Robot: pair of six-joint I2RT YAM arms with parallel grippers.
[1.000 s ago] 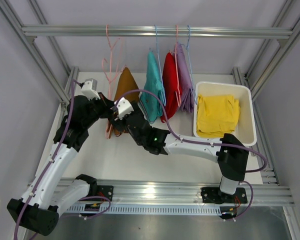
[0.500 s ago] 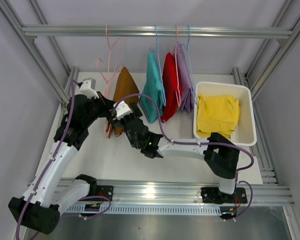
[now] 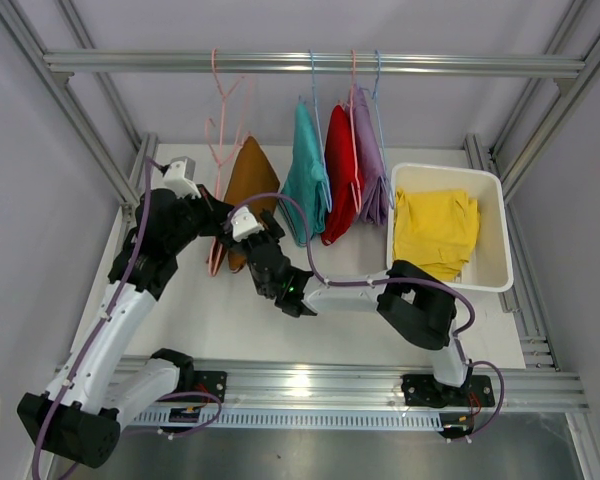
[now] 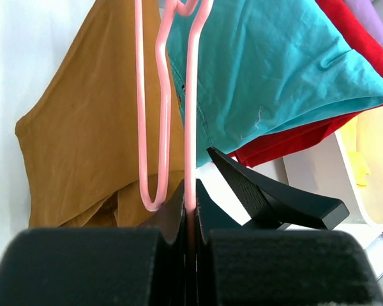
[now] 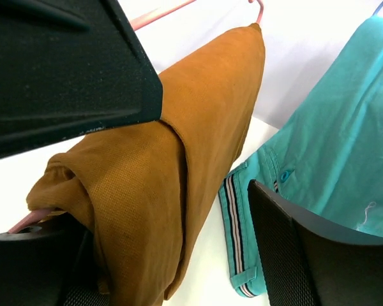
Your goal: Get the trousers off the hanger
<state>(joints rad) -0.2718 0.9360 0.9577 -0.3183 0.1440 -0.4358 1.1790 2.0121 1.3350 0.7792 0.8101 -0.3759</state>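
I have the left gripper (image 4: 190, 220) pinched shut on the wire of a pink hanger (image 4: 190, 127). The brown trousers (image 5: 179, 127) are draped on that hanger, farthest left of the white bin (image 3: 445, 170). The right gripper (image 5: 204, 150) has its fingers spread, one on each side of the brown cloth's lower part; the finger on the bin side stands clear of it. Between the brown pair and the bin hang the teal trousers (image 3: 305, 175), the red trousers (image 3: 342, 180) and the lavender trousers (image 3: 370, 165), the lavender nearest the bin. The yellow trousers (image 3: 435, 230) lie inside the bin.
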